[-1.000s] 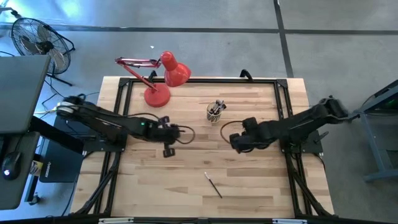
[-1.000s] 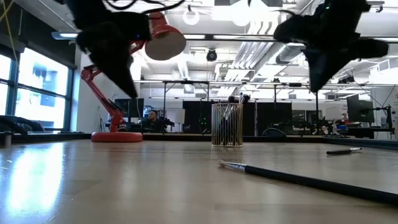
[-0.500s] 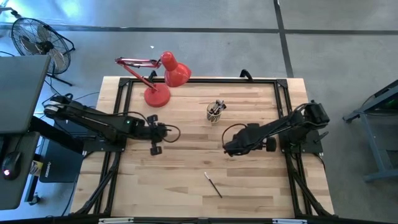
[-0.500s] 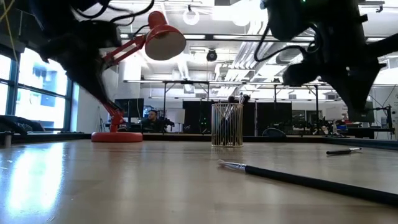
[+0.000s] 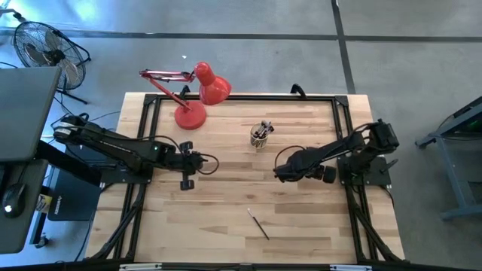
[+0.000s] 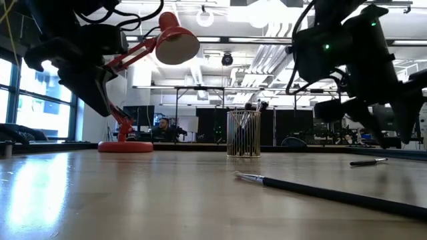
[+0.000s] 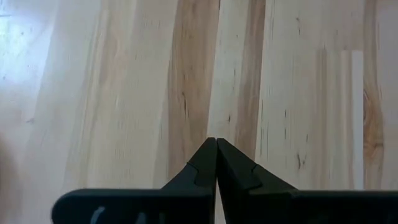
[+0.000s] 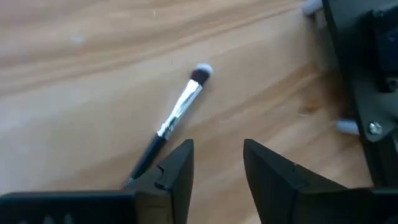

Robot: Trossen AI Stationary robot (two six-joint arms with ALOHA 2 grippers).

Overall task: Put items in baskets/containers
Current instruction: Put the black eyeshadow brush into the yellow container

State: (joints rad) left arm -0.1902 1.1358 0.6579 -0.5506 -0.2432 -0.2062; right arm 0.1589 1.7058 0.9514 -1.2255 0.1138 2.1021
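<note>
While one brush (image 5: 259, 224) lies flat on the near middle of my pale wooden worktop (image 5: 226, 226), its long axis diagonal, bristles far-left, handle near-right, others stand in the cup (image 5: 260, 136) farther back. My right fingers (image 8: 217, 163) hang apart above another brush (image 8: 174, 118); my left fingers (image 7: 216, 163) are pressed together. No writing is readable.

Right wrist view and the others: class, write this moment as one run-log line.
left gripper: shut, empty | right gripper: open, above brush | cup: holds brushes | two brushes on table
</note>
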